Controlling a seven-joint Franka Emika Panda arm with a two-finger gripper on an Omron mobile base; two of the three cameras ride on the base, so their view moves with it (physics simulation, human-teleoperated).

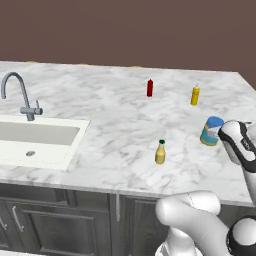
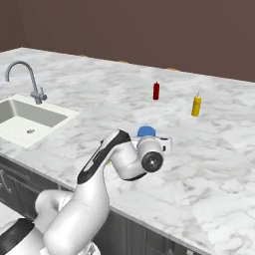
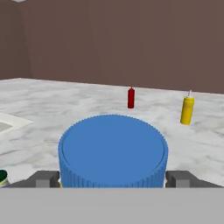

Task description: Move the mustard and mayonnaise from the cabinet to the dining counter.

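Squarely at the hand view's lower centre, the upright mayonnaise (image 3: 113, 151) is held above the dining counter (image 1: 120, 125) between the gripper (image 3: 113, 178) fingertips (image 3: 43, 179), spread wide, gripping its sides.

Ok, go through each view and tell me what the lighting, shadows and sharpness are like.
Left base view: flat, even light, no glare; the mustard casts only a faint soft shadow on the dining counter. Right base view: equally even, a soft highlight on the white arm, edges slightly soft. Hand view: the mayonnaise lid looms large and close, its ribbed edge readable; the red bottle behind looks mildly soft.
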